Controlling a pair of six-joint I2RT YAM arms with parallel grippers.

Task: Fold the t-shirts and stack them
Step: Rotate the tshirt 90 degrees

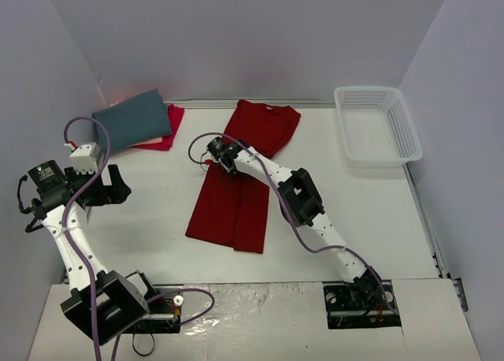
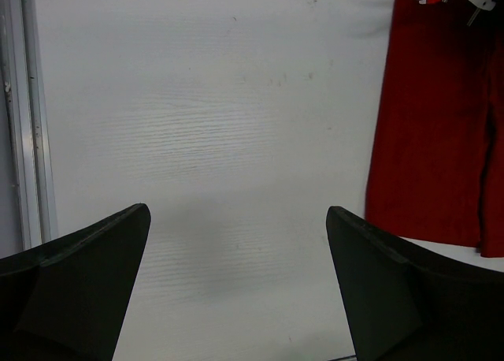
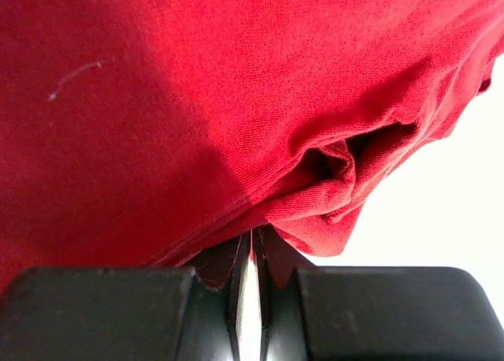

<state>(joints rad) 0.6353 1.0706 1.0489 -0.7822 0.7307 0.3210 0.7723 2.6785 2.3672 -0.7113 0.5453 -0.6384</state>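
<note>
Deep red short-sleeved cloth t-shirt (image 1: 246, 189): lies flat mid-worktop as a long narrow strip, collar end towards the far wall, hem end towards the arms. Its left edge near the upper half is gathered up at the right hand.
Right hand (image 1: 214, 151): fingers pressed almost together, pinching a bunched fold of the deep red short-sleeved cloth t-shirt (image 3: 197, 101). In the wrist view the cloth puckers just above the fingertips of the right hand (image 3: 252, 239).
Left hand (image 1: 111, 189): spread wide and holding nothing, over bare white worktop (image 1: 157, 219) well to the left of the red shirt. The wrist view shows the left hand (image 2: 236, 211) with the red shirt's edge (image 2: 433, 140) at the far right.
Slate-teal folded cloth t-shirt (image 1: 132, 121): far left corner, resting on top of the shirt below.
Brighter pinkish-red cloth t-shirt (image 1: 167, 131): under the teal one, showing along its right and near sides.
White plastic mesh basket (image 1: 378, 162): far right corner, apart from all shirts.
</note>
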